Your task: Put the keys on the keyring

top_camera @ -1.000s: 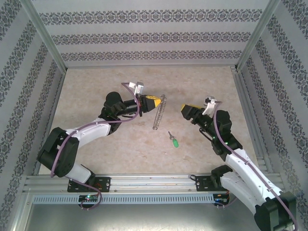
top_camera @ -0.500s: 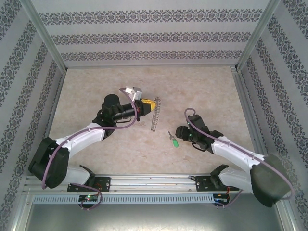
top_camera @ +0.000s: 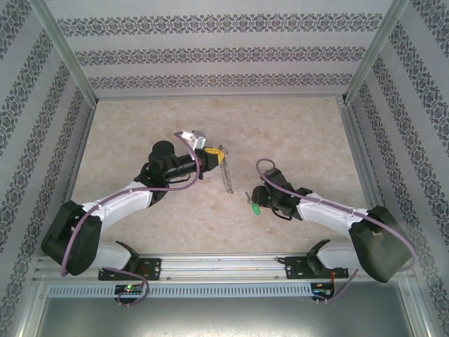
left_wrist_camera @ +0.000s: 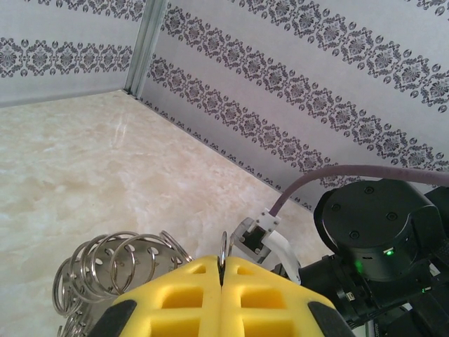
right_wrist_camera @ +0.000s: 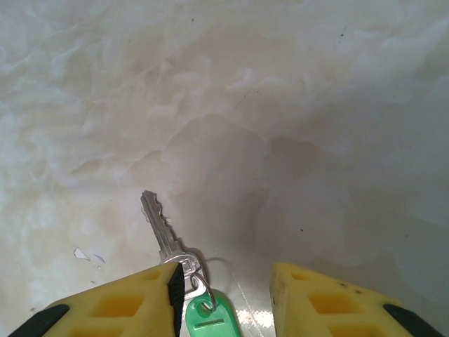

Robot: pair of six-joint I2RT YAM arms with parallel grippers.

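Centring our right claw [right_wrist_camera: 226, 275], jaws half spread and holding nothing, astride the green-headed key [right_wrist_camera: 160, 226] lying flat on the desk [right_wrist_camera: 295, 105], we should pinch it squarely before lifting toward the keyring [left_wrist_camera: 112, 261] clamped in our fully closed left claw [left_wrist_camera: 221, 267].

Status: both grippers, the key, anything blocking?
Left gripper shut on keyring rim. Right gripper open, jaws straddling the key at its green head. Key flat on table, ungrasped. Nothing between key and keyring.
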